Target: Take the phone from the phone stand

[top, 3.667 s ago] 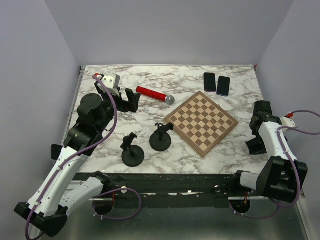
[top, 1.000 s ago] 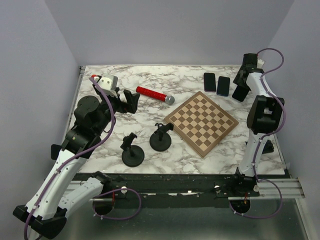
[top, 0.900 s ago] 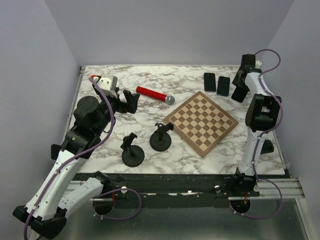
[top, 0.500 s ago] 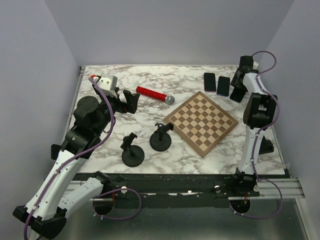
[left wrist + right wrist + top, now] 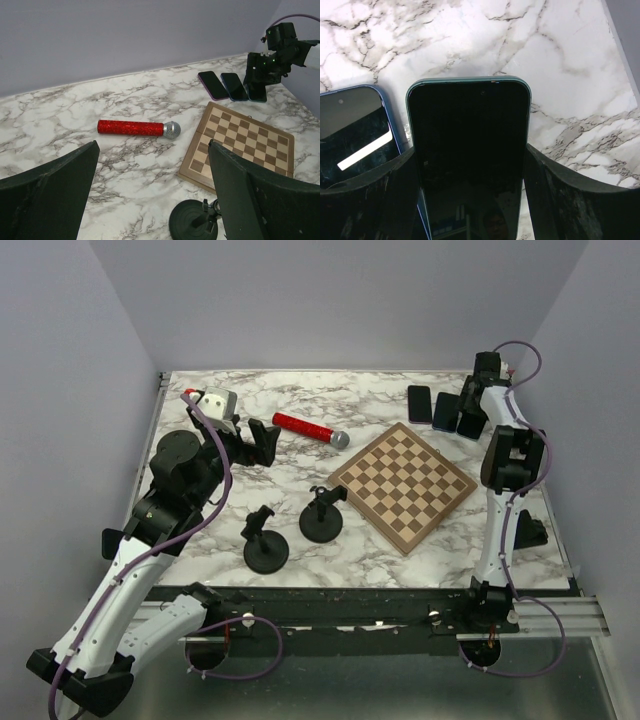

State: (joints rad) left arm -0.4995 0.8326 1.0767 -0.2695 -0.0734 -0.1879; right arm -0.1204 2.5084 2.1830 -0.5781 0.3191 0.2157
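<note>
1. Phone [image 5: 469, 130]: dark screen, teal rim, clamped in the right gripper [image 5: 470, 418], upper right of the top view.
2. Left gripper [image 5: 152, 150]: spread wide, empty.
3. Only the right wrist view shows both fingers against its sides.

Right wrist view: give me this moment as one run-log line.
right end effector: shut on phone | phone: off stand, beside blue phone | stands: empty | left end effector: open, holding nothing
</note>
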